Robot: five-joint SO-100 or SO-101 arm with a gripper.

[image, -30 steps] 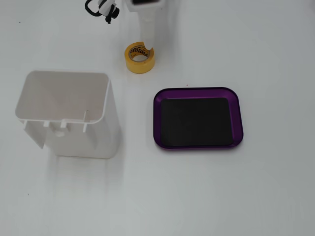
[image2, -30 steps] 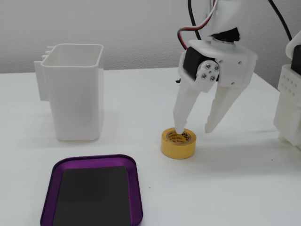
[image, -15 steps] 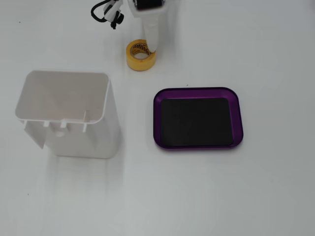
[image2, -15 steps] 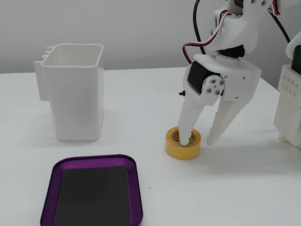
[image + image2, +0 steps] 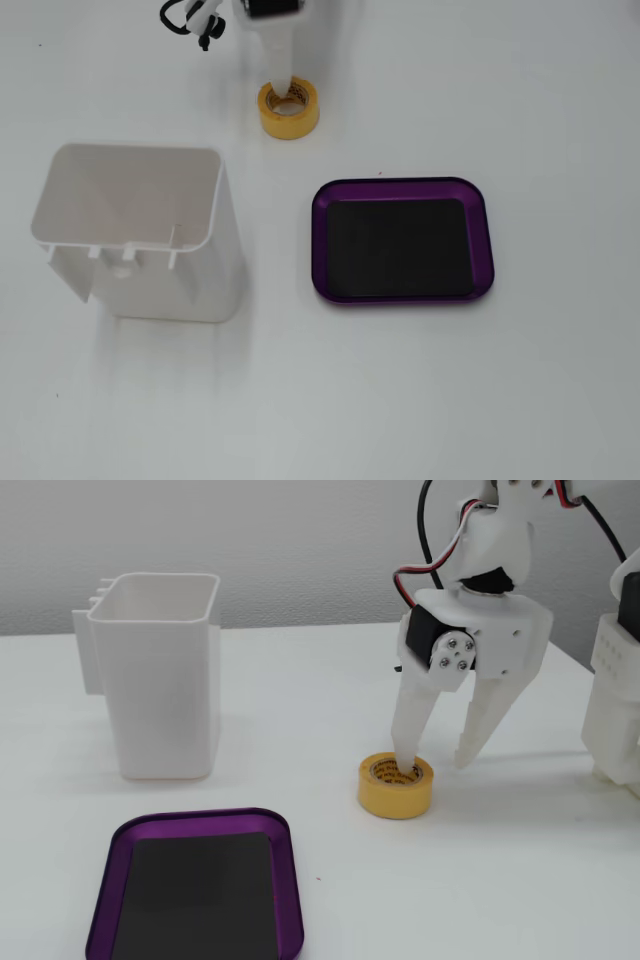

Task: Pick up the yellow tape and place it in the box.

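The yellow tape (image 5: 290,112) lies flat on the white table near the far edge; it also shows in a fixed view (image 5: 395,790). My white gripper (image 5: 435,765) stands over it, open. One fingertip (image 5: 406,768) reaches down into the roll's cardboard core; the other hangs outside the roll on its right, clear of it. From above only one finger (image 5: 281,75) shows, pointing into the core. The box, a shallow purple tray (image 5: 400,184) with a black bottom, sits empty to the right of the middle; it also shows in a fixed view (image 5: 200,818).
A tall white plastic bin (image 5: 150,270) stands left of the tray and also shows at the back left in a fixed view (image 5: 160,700). The arm's white base (image 5: 615,700) is at the right edge. Cables (image 5: 190,20) hang near the arm.
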